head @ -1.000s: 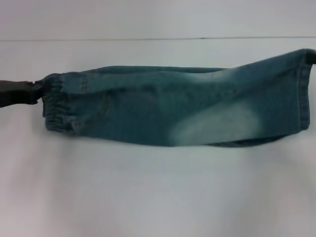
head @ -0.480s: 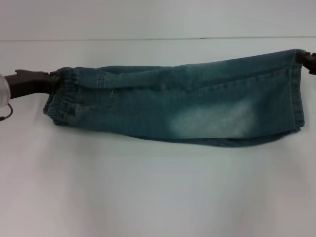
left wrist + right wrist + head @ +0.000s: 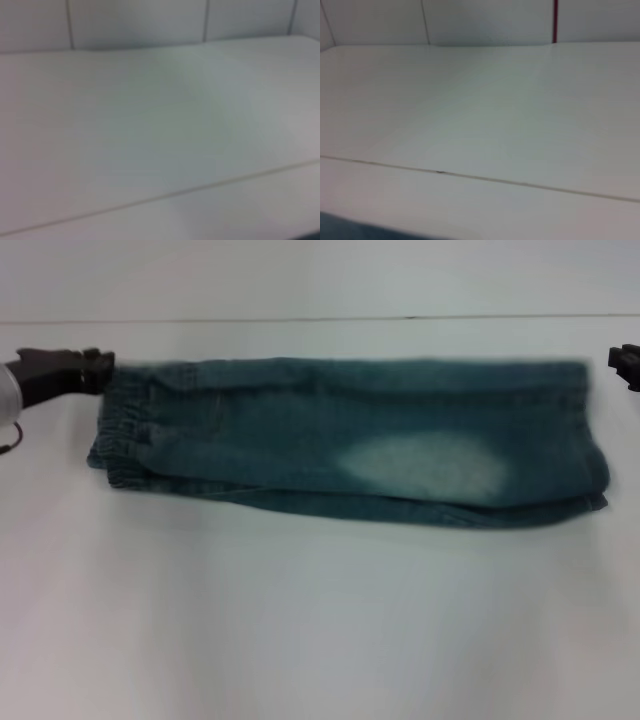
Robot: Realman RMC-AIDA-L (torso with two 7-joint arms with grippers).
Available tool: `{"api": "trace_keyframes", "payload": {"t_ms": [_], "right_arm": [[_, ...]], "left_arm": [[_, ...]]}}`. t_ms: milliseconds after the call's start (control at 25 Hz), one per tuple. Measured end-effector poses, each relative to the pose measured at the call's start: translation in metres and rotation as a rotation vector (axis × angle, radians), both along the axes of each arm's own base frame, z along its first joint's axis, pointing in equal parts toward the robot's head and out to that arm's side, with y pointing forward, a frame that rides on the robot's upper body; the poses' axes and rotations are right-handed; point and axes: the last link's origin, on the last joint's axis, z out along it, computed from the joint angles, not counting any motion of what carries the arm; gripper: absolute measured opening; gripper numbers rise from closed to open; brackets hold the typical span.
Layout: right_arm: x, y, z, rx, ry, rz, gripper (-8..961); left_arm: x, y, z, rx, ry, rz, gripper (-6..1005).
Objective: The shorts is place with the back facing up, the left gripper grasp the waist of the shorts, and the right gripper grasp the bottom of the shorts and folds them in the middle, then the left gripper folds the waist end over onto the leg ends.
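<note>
The blue-green denim shorts (image 3: 300, 440) lie flat on the white table in the head view, folded lengthwise into one long strip. The elastic waist (image 3: 125, 440) is at the left. The leg ends (image 3: 592, 445) are at the right, with a pale faded patch (image 3: 425, 465) near them. My left gripper (image 3: 100, 368) is right at the waist's far corner; whether it holds the cloth is unclear. My right gripper (image 3: 620, 364) is at the right edge of the view, a small gap away from the far hem corner, barely open and holding nothing. Both wrist views show a sliver of the shorts at the bottom edge, but no fingers.
The white table (image 3: 320, 620) stretches wide in front of the shorts. A thin seam (image 3: 300, 319) runs across it behind them. The wrist views show bare tabletop (image 3: 160, 125), tiled wall behind, and a red vertical stripe (image 3: 554, 20).
The raised far edge of the shorts has come down and the strip now lies flat. The right gripper let go of the hem corner and drew off to the right. The left gripper shifted slightly back.
</note>
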Motion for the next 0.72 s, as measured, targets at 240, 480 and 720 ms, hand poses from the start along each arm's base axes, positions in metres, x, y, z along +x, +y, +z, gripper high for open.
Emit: {"api": "trace_keyframes", "payload": {"t_ms": [240,480,720], "right_arm": [[0.0,0.001,0.0,0.013,-0.024,0.02,183],[-0.003,-0.01,0.001,-0.031,-0.018,0.084,319],[-0.015,-0.04,0.003,-0.07,0.074,0.272,557]], "left_arm": [[-0.008,0.0,0.002,0.05,0.009,0.026,198],[-0.019,-0.021,0.009,0.003,0.016,-0.022,324],[-0.04,-0.069,0.026,-0.071,-0.002,-0.096,576]]}}
